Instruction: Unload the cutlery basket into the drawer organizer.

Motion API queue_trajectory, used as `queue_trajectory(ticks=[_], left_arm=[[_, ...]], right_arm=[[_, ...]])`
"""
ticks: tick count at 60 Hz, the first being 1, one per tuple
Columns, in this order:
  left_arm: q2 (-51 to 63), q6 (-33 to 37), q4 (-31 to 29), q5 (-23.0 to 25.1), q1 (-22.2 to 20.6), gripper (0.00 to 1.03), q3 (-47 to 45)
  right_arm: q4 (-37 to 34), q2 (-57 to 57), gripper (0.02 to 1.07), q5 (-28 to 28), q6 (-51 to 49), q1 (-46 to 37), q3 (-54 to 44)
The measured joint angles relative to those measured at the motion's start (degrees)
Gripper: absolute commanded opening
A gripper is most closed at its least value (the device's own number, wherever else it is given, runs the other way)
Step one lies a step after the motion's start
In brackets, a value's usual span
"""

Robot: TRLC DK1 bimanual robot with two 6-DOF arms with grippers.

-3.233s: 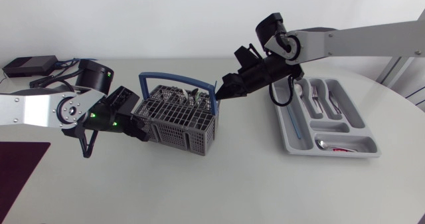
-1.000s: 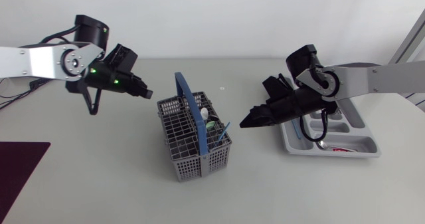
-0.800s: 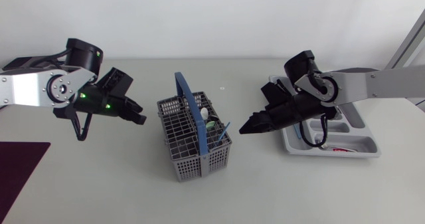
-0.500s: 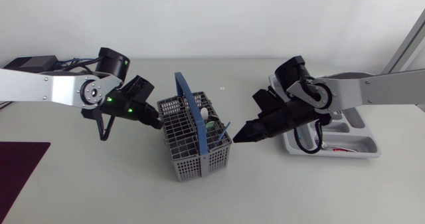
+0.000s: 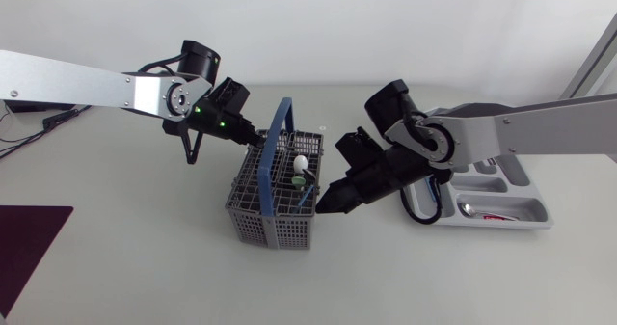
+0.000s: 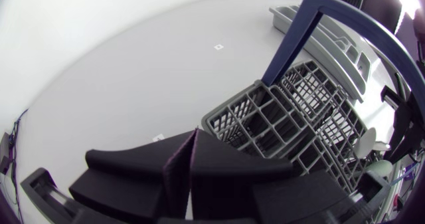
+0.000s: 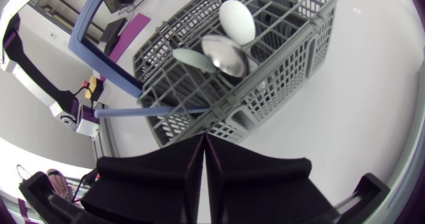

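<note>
From above, the cutlery basket (image 5: 273, 195) stands near the middle of the worktop (image 5: 135, 257), its blue handle (image 5: 281, 132) arched upright over it. The drawer organizer (image 5: 525, 176) lies at the right, and a spoon (image 5: 466, 207) is already in its near compartment. My left end effector (image 5: 247, 134) is at the basket's far left rim, close to the foot of the handle. I cannot tell from here whether it touches. My right end effector (image 5: 328, 203) sits just beside the basket's right wall, its tip narrowed to a point.

In the left wrist view my two fingers are pressed flat together with nothing between them. The basket's grid of cells lies just ahead of and under the tip, and the organizer (image 6: 285, 16) shows well beyond the handle.

In the right wrist view my fingers are likewise closed on nothing. Ahead of them the basket holds a white spoon (image 7: 237, 21), a metal spoon (image 7: 226, 54) and a pale green spoon (image 7: 192, 58), all bowls up. A thin blue utensil (image 7: 153, 111) leans across the rim nearest my tip.

I judge these pieces light and stiff. The metal one looks smooth enough to slip, and the plastic ones could skid or twist under a hard squeeze. I would open up, pinch a spoon at the neck just under its bowl and draw it straight up, so the shaft does not catch in its cell. The basket looks light too and may drag or tip, so bracing its rim with the left would help.
</note>
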Motion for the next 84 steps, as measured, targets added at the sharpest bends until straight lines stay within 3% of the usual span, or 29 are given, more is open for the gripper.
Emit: queue_trajectory(ticks=[11,16,17,23,29,37,56,63,72,84], left_arm=[[-7.3,0.5,0.1,0.0,2.4,0.22,-7.6],[-14.1,1.6,0.2,0.0,2.7,0.22,-13.3],[-16.6,1.8,0.2,0.0,2.7,0.22,-15.3],[-25.3,3.1,0.7,0.4,2.3,0.22,-21.7],[-32.6,4.0,0.8,0.3,1.0,0.22,-27.7],[-37.7,4.6,-0.3,0.2,-0.1,0.22,-32.1],[-45.0,5.0,-1.6,-0.6,-3.8,0.21,-38.1],[-46.4,5.0,-1.9,-0.7,-4.7,0.21,-38.8],[-47.7,5.0,-1.9,-0.7,-4.9,0.21,-39.1],[-48.2,5.0,-2.0,-0.7,-4.9,0.21,-39.5]], right_arm=[[1.9,-9.7,0.13,7.3,-2.8,0.0,-6.0],[2.2,-14.2,0.29,8.5,-4.3,-0.1,-7.4],[2.3,-15.5,0.36,9.1,-4.6,-0.1,-7.6],[2.1,-19.6,0.53,11.8,-5.2,0.5,-7.8],[1.8,-21.9,0.62,16.0,-5.2,3.9,-7.7],[0.0,-21.9,0.65,20.2,-5.1,9.1,-6.6],[-0.5,-19.8,0.64,24.2,-5.1,12.6,-3.3],[-0.2,-17.7,0.59,24.7,-5.1,13.2,-3.1],[1.6,-15.8,0.42,25.9,-5.1,14.5,-3.1],[2.7,-13.9,0.29,27.2,-5.1,15.4,-2.8]])
